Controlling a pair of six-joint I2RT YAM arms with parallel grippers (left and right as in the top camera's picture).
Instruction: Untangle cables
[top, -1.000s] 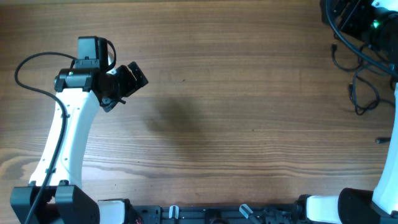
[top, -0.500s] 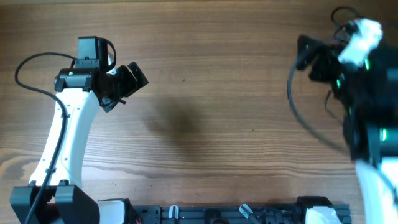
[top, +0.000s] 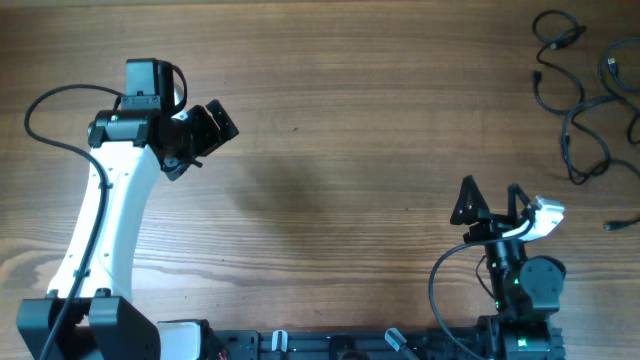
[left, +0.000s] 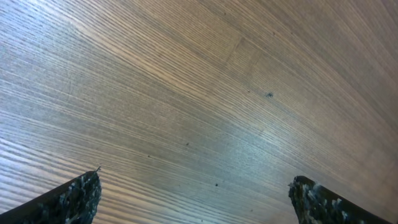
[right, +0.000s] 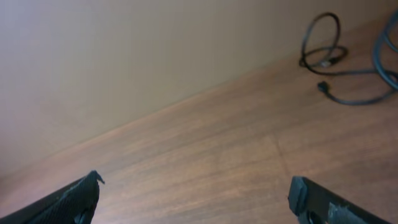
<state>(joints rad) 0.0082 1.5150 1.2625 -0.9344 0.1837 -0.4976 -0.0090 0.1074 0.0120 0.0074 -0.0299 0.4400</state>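
The wooden worktop (top: 350, 150) takes up nearly everything in front of me, its grain running side to side.

The left arm (top: 105, 220), white with black joints, reaches up from the near edge towards the far left part of the worktop, with a thick black wire looping off its side. The right arm (top: 520, 275) is folded low at the near edge on the right, and looks much more compact from above.

The left tool (top: 215, 125) sits at the end of its arm over bare wood. In its own wrist view the left tool (left: 196, 202) has its two fingers spread wide, one at each lower corner, with only wood grain between them. It has hold of nothing.

The right tool (top: 490, 205) is near the front edge, fingers splayed apart. From the right wrist, the right tool (right: 199, 199) is likewise spread wide, with bare worktop between the tips and nothing gripped.

The cables (top: 572, 110) lie in the far right corner of the worktop, thin black cords in loose loops and curls, some crossing each other. They are well apart from both tools. The right wrist view catches the cables (right: 329, 62) at its upper right, one cord coiled in a ring.

A small dark stub (top: 612, 226) lies alone by the right edge; I cannot tell what it is.
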